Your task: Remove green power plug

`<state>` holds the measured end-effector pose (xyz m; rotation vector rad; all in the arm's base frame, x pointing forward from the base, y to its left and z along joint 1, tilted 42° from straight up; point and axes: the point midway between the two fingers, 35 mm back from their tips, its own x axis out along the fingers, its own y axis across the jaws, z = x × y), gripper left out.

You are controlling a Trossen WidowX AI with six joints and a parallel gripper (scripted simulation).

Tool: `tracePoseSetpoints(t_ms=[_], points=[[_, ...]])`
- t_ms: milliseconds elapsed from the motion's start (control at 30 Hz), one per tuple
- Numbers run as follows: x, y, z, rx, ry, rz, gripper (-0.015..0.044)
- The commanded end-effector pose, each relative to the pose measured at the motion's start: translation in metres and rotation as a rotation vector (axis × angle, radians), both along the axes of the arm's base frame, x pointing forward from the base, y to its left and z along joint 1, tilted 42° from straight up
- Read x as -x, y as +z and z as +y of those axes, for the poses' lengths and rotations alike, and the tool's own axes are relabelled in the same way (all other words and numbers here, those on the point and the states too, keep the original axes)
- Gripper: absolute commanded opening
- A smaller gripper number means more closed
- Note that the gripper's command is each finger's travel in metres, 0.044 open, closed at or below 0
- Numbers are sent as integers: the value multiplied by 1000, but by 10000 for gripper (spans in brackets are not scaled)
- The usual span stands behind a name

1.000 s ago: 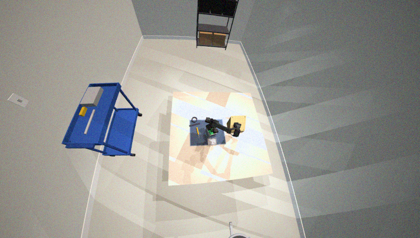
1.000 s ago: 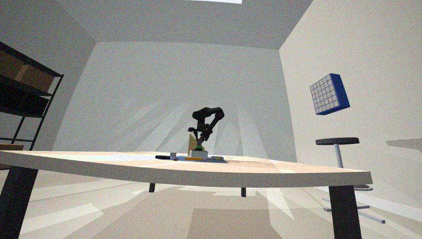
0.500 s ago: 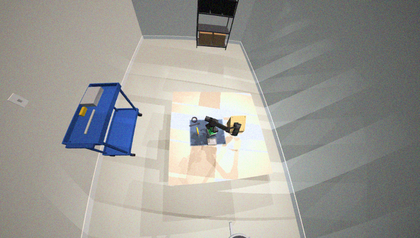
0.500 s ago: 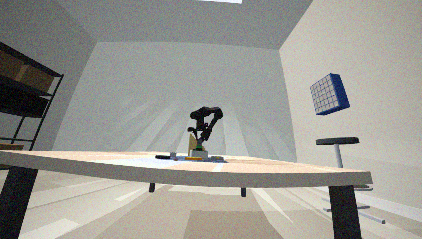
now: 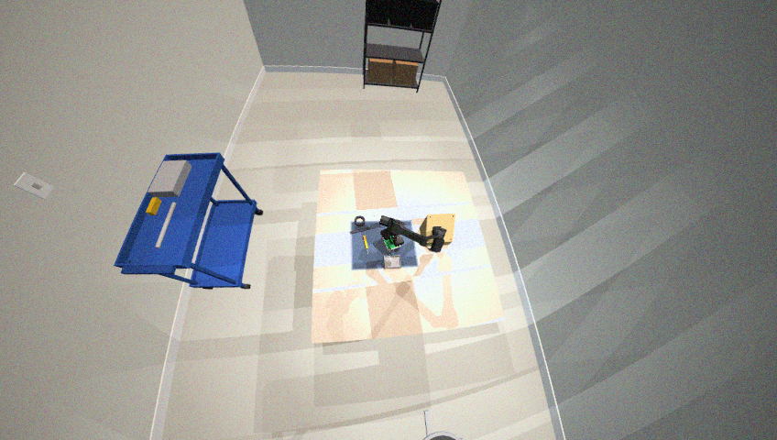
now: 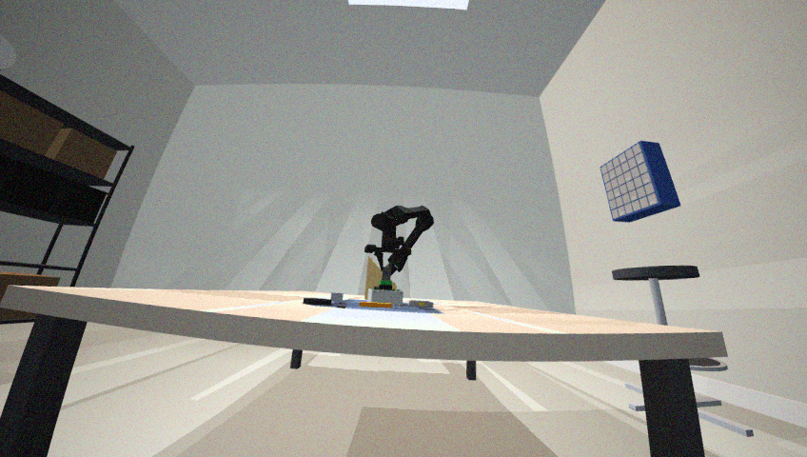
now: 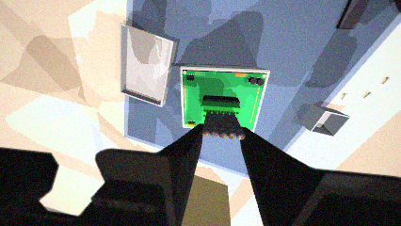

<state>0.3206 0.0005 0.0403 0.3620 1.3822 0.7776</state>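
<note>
The green circuit board [image 7: 195, 91] [image 5: 388, 240] lies on a white-sided base [image 6: 385, 296]. The green plug [image 7: 221, 108] [image 6: 385, 283] sits against the black socket [image 7: 221, 100] on the board, with a dark bundle of wires rising from it towards the camera. The frames do not show whether it is loosened. My gripper [image 7: 221, 129] [image 6: 385, 276] is shut on the green plug, with one finger on each side; the fingertips' contact is partly hidden by the wires. The grey tray [image 7: 168, 75] [image 5: 391, 262] [image 6: 421, 305] is beside the board, with nothing seen in it.
A blue mat [image 7: 287, 42] [image 5: 357, 262] lies under the board. A small open grey box [image 7: 325, 123] [image 6: 337, 296] stands at the mat's edge. A yellow-orange tool [image 5: 366, 242] [image 6: 375, 305] and a black ring [image 5: 359, 216] lie near it. A tan block [image 5: 443, 222] [image 7: 209, 202] stands near the arm.
</note>
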Motion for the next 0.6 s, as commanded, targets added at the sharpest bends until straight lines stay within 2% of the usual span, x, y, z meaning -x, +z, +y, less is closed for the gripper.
tracePoseSetpoints(t_ms=[0, 33, 333, 567], points=[[0, -2, 2, 12, -19, -15, 0], [0, -4, 3, 12, -19, -15, 0], [0, -4, 3, 12, -19, -15, 236], [0, -5, 4, 12, -19, -15, 249]])
